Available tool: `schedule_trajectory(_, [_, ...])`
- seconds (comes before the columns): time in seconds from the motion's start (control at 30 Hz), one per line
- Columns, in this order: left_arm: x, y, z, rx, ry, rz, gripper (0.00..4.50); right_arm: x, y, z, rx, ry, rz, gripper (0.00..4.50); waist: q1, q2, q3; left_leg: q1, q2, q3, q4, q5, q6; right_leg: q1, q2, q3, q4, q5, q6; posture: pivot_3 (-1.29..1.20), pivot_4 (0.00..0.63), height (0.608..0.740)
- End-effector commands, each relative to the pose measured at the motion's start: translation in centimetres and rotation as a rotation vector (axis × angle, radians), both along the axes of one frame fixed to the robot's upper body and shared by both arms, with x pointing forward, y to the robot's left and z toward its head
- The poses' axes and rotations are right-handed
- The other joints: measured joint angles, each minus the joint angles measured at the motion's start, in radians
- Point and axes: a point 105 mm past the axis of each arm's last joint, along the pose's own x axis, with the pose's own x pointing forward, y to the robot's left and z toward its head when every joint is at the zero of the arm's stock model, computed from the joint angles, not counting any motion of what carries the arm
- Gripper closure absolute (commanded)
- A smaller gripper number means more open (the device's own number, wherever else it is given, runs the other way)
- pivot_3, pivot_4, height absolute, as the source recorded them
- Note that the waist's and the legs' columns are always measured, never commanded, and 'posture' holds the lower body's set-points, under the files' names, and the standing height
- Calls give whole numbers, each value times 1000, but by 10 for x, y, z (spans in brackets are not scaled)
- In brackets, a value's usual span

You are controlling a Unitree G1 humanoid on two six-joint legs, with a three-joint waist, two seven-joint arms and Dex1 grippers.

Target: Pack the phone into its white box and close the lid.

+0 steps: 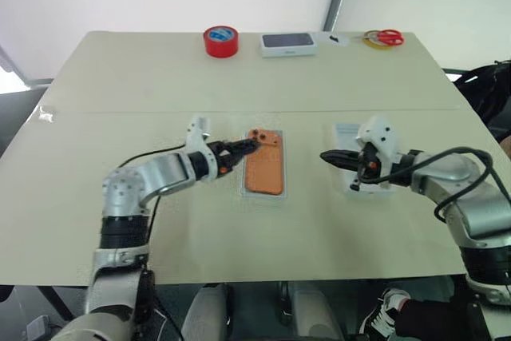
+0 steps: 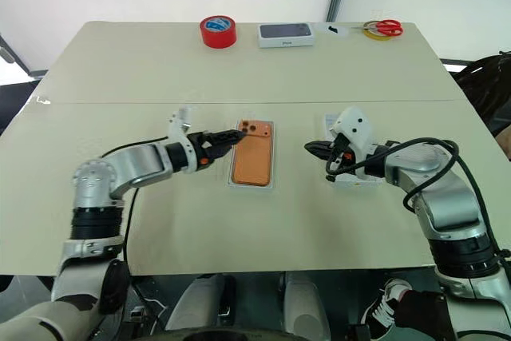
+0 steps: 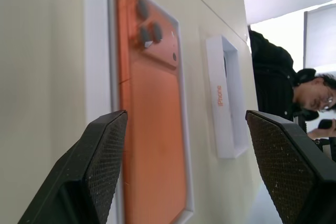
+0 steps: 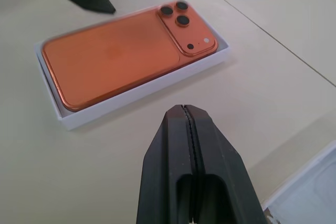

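Phone already lies in the white box; the lid waits beside it.

In the frame's centre the phone (image 1: 265, 167) lies back-up inside the white box (image 4: 131, 97). The left gripper (image 1: 243, 148) is partly open and empty at its upper left corner; the right gripper (image 1: 329, 156) is shut, empty. The lid (image 3: 227, 98), right of centre, looks light and stiff, probably best pinched by a rim. The left wrist view reveals orange lettering on its side.

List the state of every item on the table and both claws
Phone: lying back up inside the white box.
Lid: off, open side up, beside the box.
Left claw: open, by the phone's camera end.
Right claw: shut, empty.
Closed box: shut, at the far edge.
Red tape roll: lying flat.
Scissors: closed.
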Motion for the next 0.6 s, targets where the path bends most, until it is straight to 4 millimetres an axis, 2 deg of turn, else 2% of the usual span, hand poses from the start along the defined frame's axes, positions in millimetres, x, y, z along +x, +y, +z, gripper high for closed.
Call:
schedule_trajectory(0.03, [-4,25,19,54,-89,46,688,12,5,3,-56,-49,-33,4500,2,0,0,0,0,0,0,0,0,0,0,0,0,0,0,0,150,732])
schedule_trajectory(0.1, [-3,43,15,173,-111,89,688,20,9,-1,-68,-38,-61,4500,2,0,0,0,-1,0,0,0,0,0,-1,0,0,0,0,0,150,732])
schedule_trajectory(0.17, [-3,55,10,300,-139,115,1190,26,14,-5,-85,-24,-77,4500,4,0,0,0,-1,1,0,0,0,0,-1,0,-1,0,0,0,150,732])
schedule_trajectory(0.23, [-2,58,3,421,-180,110,1939,30,21,-10,-103,-6,-84,4500,6,0,0,-1,-1,0,0,0,0,0,-1,0,-1,0,-1,0,150,732])
schedule_trajectory(0.27, [-2,55,-1,473,-194,93,2522,32,25,-13,-120,-3,-82,4500,6,0,0,-1,-2,0,0,0,0,0,-1,0,-1,0,-1,0,150,732])
schedule_trajectory(0.37, [0,39,-7,553,-252,29,4095,35,33,-24,-182,0,-82,4500,6,0,0,-1,-3,0,0,0,0,1,-2,0,-2,0,-1,0,150,732])
schedule_trajectory(0.4, [1,32,-8,572,-273,8,4395,37,35,-27,-196,-2,-90,4500,5,0,0,-1,-3,0,0,0,0,1,-2,0,-2,0,-1,0,150,732])
schedule_trajectory(0.5, [7,17,-15,616,-298,-40,4395,41,38,-34,-273,-29,-111,4500,3,0,0,-1,-3,0,0,0,0,1,-2,0,-2,0,0,0,150,732])
schedule_trajectory(0.6, [12,0,-23,642,-312,-90,4395,44,47,-38,-276,-21,-119,4500,2,0,0,-1,-3,0,0,0,0,0,-1,0,-1,0,0,0,150,732])
